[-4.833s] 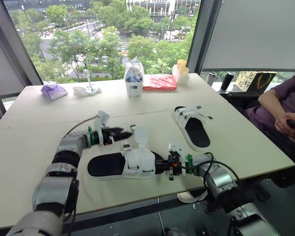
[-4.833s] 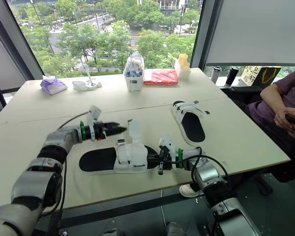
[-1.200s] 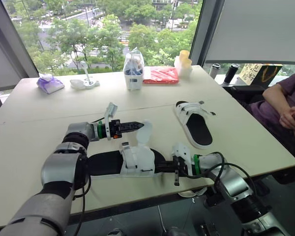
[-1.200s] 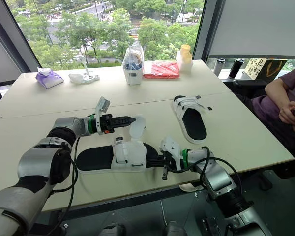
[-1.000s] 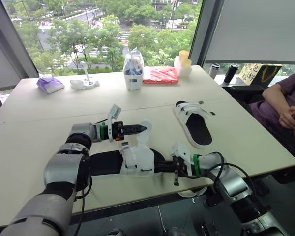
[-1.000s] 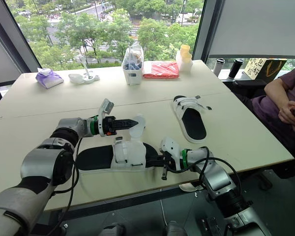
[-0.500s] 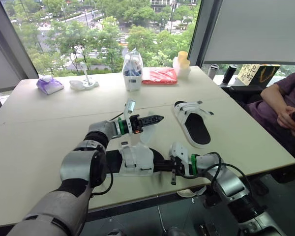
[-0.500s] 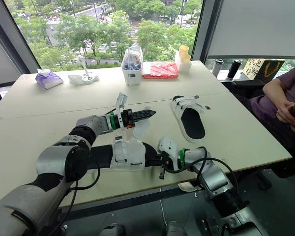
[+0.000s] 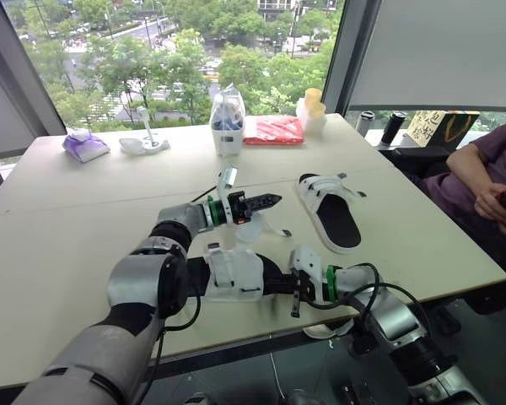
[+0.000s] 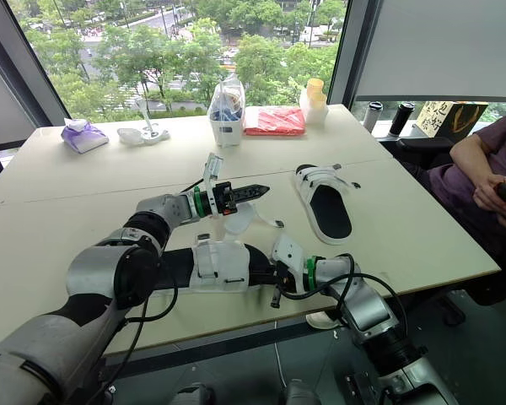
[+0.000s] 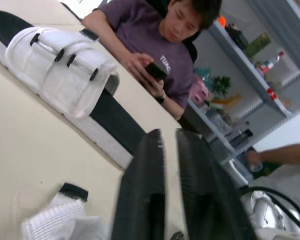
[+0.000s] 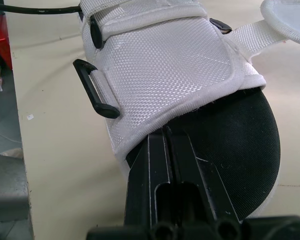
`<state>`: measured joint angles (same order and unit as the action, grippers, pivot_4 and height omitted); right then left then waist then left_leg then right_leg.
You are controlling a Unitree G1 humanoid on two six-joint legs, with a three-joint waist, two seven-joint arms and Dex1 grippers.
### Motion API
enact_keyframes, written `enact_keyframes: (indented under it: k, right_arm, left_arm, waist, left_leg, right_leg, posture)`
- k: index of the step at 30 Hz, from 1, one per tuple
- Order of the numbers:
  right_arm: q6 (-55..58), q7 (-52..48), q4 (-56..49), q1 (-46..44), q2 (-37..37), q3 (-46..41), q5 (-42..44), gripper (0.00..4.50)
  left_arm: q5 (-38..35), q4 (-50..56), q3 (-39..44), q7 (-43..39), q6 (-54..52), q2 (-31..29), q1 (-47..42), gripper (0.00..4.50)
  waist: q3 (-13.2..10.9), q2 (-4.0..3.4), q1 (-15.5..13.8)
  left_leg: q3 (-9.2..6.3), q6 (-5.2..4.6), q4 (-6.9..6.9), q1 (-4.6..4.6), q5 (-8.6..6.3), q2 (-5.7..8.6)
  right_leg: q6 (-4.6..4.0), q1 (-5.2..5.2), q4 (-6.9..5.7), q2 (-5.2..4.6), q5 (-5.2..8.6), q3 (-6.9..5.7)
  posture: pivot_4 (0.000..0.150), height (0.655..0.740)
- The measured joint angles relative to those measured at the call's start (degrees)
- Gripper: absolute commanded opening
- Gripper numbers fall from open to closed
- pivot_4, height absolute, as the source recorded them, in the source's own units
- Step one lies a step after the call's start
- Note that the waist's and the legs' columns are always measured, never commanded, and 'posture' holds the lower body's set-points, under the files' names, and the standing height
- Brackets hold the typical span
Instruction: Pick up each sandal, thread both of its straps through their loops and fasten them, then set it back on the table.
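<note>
The left gripper [image 9: 268, 202], fingers nearly together and empty, is reaching farther out while the loose strap [image 9: 255, 228], upright before, is lying flopped on the table [image 9: 84, 211] beside the near sandal [image 9: 232, 272], which the right gripper [image 9: 278, 285] is resting on, so threading is still pending

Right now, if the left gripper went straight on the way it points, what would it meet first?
Most likely the far sandal, to the robot's right: the left gripper points toward its strapped end. It hangs above the table, so it might pass over; depth is unclear.
</note>
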<state>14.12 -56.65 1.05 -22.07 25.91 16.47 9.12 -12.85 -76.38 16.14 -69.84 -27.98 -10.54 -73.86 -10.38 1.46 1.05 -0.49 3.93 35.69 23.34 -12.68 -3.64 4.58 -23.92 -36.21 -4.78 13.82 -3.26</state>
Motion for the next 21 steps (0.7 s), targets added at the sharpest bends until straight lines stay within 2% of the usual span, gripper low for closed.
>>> enact_keyframes:
  k: [2, 7, 10, 14, 21]
  right_arm:
    - [-0.17, -0.09, 0.18, -0.11, -0.05, 0.09, 0.01, 0.0]
    - [-0.62, -0.61, 0.51, -0.12, 0.09, -0.01, 0.01, 0.0]
    - [-0.91, -0.81, 0.95, -0.21, 0.01, 0.04, 0.01, 0.0]
    - [-1.1, -1.14, 1.37, -0.29, -0.07, 0.11, 0.01, 0.0]
    - [-0.62, -1.17, 1.62, -0.57, -0.11, 0.1, -0.05, 0.0]
  left_arm:
    - [0.36, 0.01, -0.36, -1.55, -0.09, -1.99, 0.0, 1.45]
    - [1.24, 0.1, -1.84, -6.18, -0.42, -8.47, 0.06, 3.97]
    - [2.64, 1.24, -4.03, -9.06, -0.48, -10.52, 2.32, 3.97]
    - [4.49, 1.17, -6.95, -12.68, -1.05, -10.41, 6.97, 3.97]
    - [6.04, 1.17, -8.59, -10.0, 1.08, -6.25, 8.04, 3.97]
  waist:
    - [0.0, 0.0, 0.08]
    - [0.0, 0.0, -0.14]
    - [0.02, -0.03, -0.08]
    - [0.02, -0.02, -0.2]
    - [0.02, -0.02, -0.23]
  left_leg:
    - [0.0, 0.0, 0.0, -0.01, 0.0, -0.02]
    - [0.0, 0.0, 0.0, 0.0, 0.0, -0.05]
    - [0.0, 0.0, 0.02, -0.05, 0.0, -0.05]
    - [-0.01, 0.0, 0.12, -0.03, 0.0, -0.05]
    - [-0.03, -0.01, 0.36, -0.01, -0.01, -0.05]
  right_leg:
    - [0.0, 0.0, 0.0, 0.03, 0.0, 0.01]
    - [0.0, 0.0, -0.01, 0.04, 0.0, 0.0]
    - [-0.01, 0.09, -0.01, 0.04, 0.0, 0.02]
    - [-0.02, 0.11, -0.02, 0.06, -0.01, 0.02]
    - [-0.09, 0.22, -0.02, 0.06, -0.05, 0.04]
  posture:
    - [0.15, 0.74]
    - [0.15, 0.74]
    - [0.15, 0.74]
    - [0.15, 0.74]
    - [0.15, 0.74]
